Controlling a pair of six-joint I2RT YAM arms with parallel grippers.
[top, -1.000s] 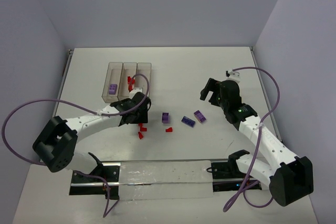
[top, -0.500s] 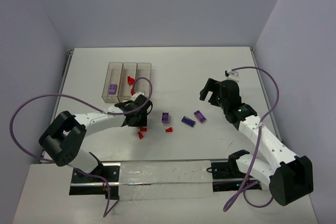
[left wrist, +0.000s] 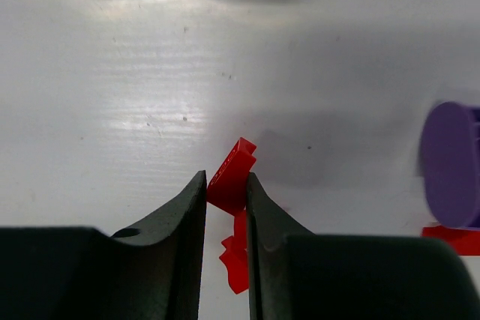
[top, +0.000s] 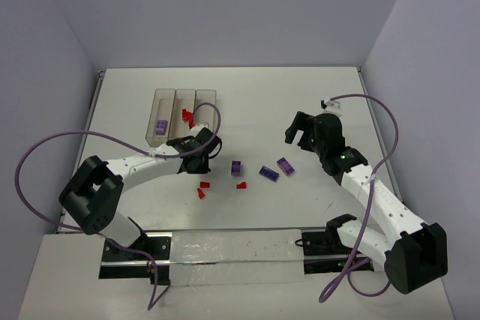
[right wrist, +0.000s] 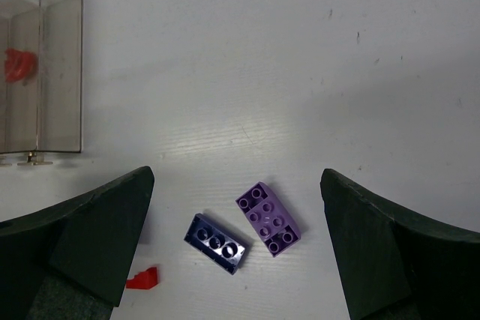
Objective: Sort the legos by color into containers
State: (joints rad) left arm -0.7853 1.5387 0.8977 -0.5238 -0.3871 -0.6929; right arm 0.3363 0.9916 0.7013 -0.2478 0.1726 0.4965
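Observation:
My left gripper is shut on a small red lego, held close over the white table. A second red lego lies under the fingers. From above, the left gripper sits just in front of the containers, whose left bin holds a purple lego and whose middle bin holds red bits. My right gripper is open, hanging above a dark purple lego and a light purple lego. It touches neither.
Loose on the table are red legos and a purple lego between the two arms. The right wrist view shows the end of the containers at far left. Grey walls close in the table on three sides.
The left gripper's fingers have closed onto a red lego, and the gripper has shifted a little back and right, toward the containers. The right arm has stayed still.

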